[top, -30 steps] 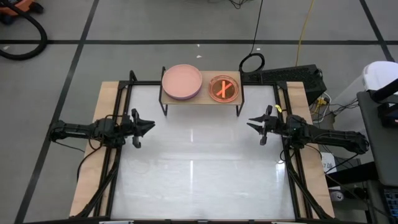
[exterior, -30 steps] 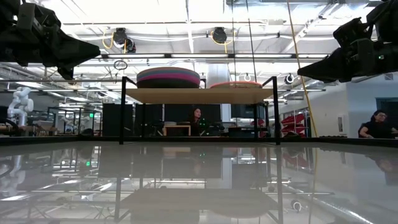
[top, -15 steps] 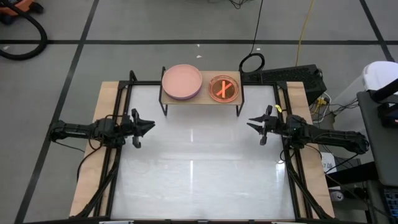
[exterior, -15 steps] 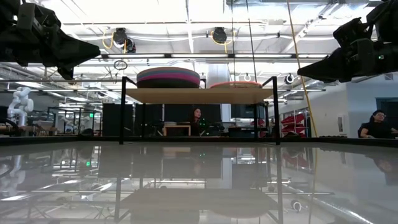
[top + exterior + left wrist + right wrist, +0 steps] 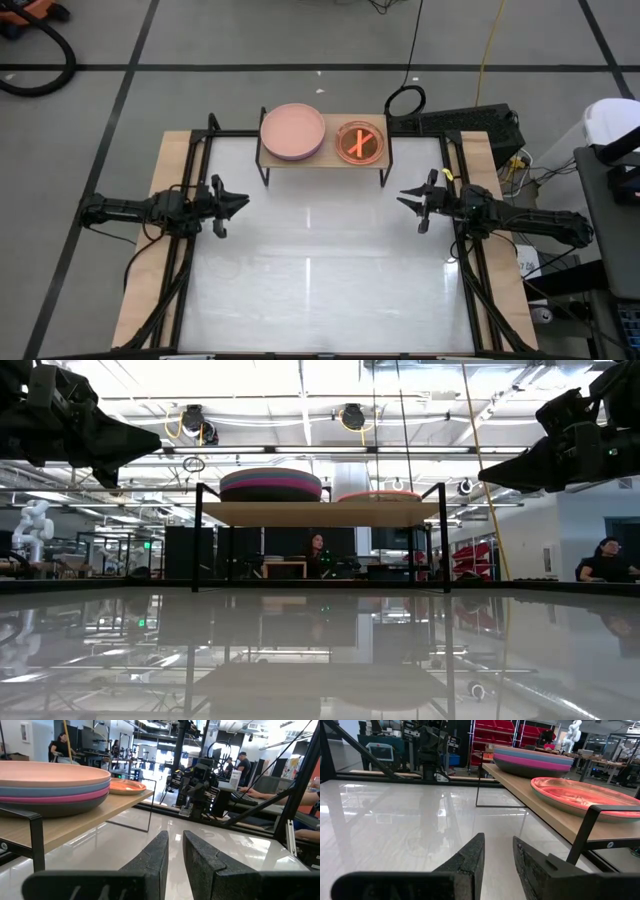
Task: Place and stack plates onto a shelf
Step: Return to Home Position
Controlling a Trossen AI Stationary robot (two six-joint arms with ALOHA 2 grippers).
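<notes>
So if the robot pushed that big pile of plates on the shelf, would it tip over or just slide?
Probably slide, not tip: the pile of plates is low and wide, nested flat on the shelf. It looks like light plastic, so likely easy to shove. It sits near the board's end, so a hard push might send it off.

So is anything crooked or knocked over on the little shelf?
Nothing stands out. The big plates sit in a neat stack on the shelf, the small orange-topped stack beside them, apart and level. The left gripper and right gripper hover empty, away from it.
</notes>
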